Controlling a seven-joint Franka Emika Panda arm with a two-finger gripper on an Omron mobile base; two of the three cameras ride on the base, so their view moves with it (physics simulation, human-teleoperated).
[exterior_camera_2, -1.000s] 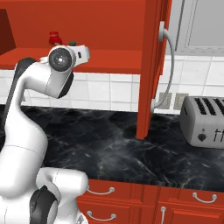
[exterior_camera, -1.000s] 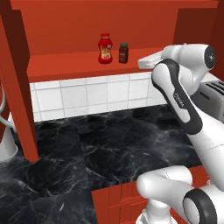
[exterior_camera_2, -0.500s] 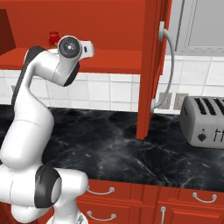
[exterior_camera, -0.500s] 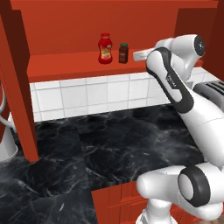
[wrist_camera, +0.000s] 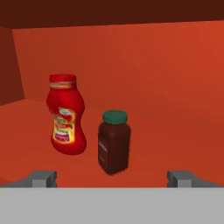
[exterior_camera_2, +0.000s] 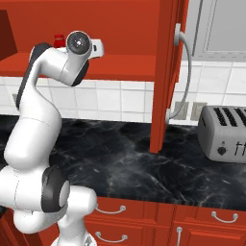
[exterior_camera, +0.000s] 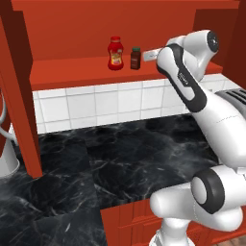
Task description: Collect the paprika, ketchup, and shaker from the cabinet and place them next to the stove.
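Up on the shelf of the red cabinet (exterior_camera: 72,72), the left base view shows the ketchup (exterior_camera: 115,53) standing upright with the paprika (exterior_camera: 136,58) just beside it on its right, apart from it, while the white arm reaches toward them from the right above the black marble counter (exterior_camera: 120,158). From the right base view, the arm's wrist sits level with the shelf, a bit of red cap peeks out behind it, and a silver toaster (exterior_camera_2: 225,133) stands on the counter past the open cabinet door. In the hand view the claw (wrist_camera: 113,178) is spread wide — both tips low at the frame's corners, touching nothing — facing the paprika; the ketchup's yellow-red label carries print too small to read.
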